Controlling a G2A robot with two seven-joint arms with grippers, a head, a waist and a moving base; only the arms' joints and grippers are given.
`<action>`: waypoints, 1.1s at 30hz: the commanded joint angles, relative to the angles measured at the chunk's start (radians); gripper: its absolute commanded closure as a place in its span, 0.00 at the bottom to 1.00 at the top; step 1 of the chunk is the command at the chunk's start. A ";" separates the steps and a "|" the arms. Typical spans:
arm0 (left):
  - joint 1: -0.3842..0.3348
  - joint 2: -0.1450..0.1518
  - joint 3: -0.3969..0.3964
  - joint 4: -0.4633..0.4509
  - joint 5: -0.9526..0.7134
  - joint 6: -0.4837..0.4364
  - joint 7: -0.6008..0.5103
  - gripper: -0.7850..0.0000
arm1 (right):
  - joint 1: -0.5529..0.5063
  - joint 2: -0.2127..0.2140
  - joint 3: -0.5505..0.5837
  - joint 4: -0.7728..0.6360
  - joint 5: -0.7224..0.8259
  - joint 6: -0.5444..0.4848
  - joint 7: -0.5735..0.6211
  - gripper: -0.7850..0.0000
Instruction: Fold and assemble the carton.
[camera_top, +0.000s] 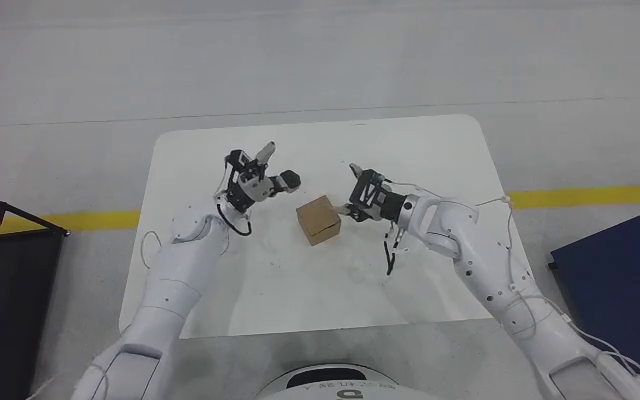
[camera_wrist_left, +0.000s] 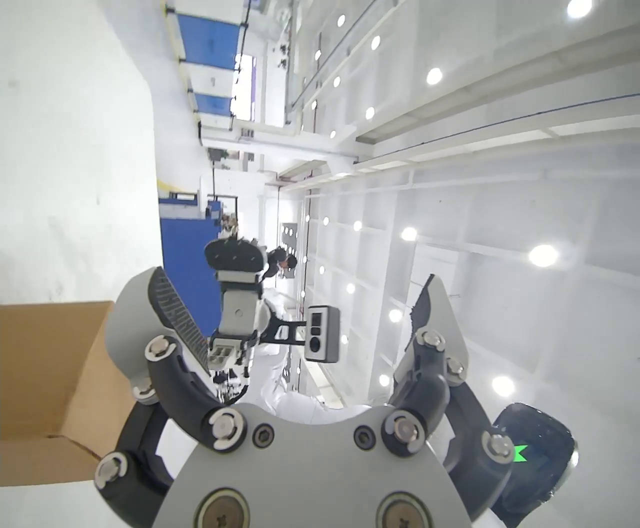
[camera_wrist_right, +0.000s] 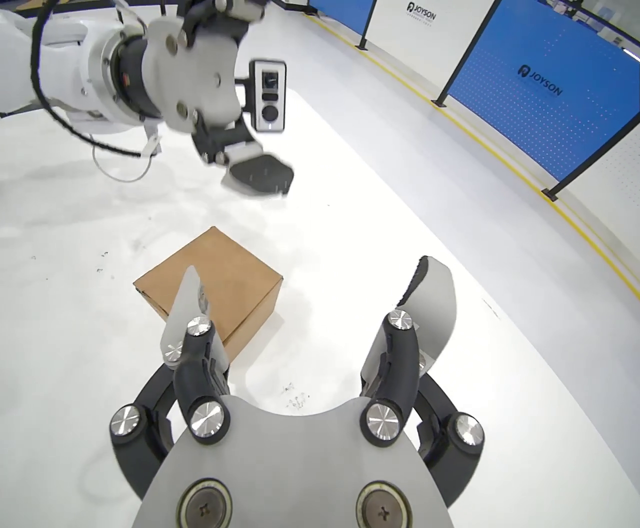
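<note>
The white table (camera_top: 400, 285) carries one thing, the carton (camera_top: 318, 219), a brown cube that stands near the table's middle with its top face shut flat and no flap showing loose. The left pincer (camera_top: 277, 166) hangs released and empty, near the carton on its left and far side. The right pincer (camera_top: 350, 192) is also spread wide and empty, just beside the carton's right side. Whether its nearer finger touches the cardboard I cannot tell.

The carton looks nearly or fully assembled, so the main risk is probably undoing it. It is light and nothing holds it down. A press from one pincer alone would likely slide or spin it across the smooth table rather than seat a flap. A finger catching an edge could lift the closed top again. The two pincers face each other across the carton, and closing in together could knock them against one another or crush a wall.
</note>
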 joint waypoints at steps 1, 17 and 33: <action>0.049 0.021 -0.090 -0.068 -0.020 0.006 -0.018 0.00 | 0.003 -0.001 -0.004 0.004 0.004 -0.014 0.007 1.00; 0.247 0.049 -0.153 -0.151 -0.001 0.112 -0.026 0.00 | 0.052 -0.007 -0.027 0.098 0.058 -0.156 0.239 1.00; 0.223 0.060 -0.106 -0.112 0.091 0.193 -0.035 0.00 | 0.054 -0.015 -0.059 0.082 0.050 -0.173 0.247 1.00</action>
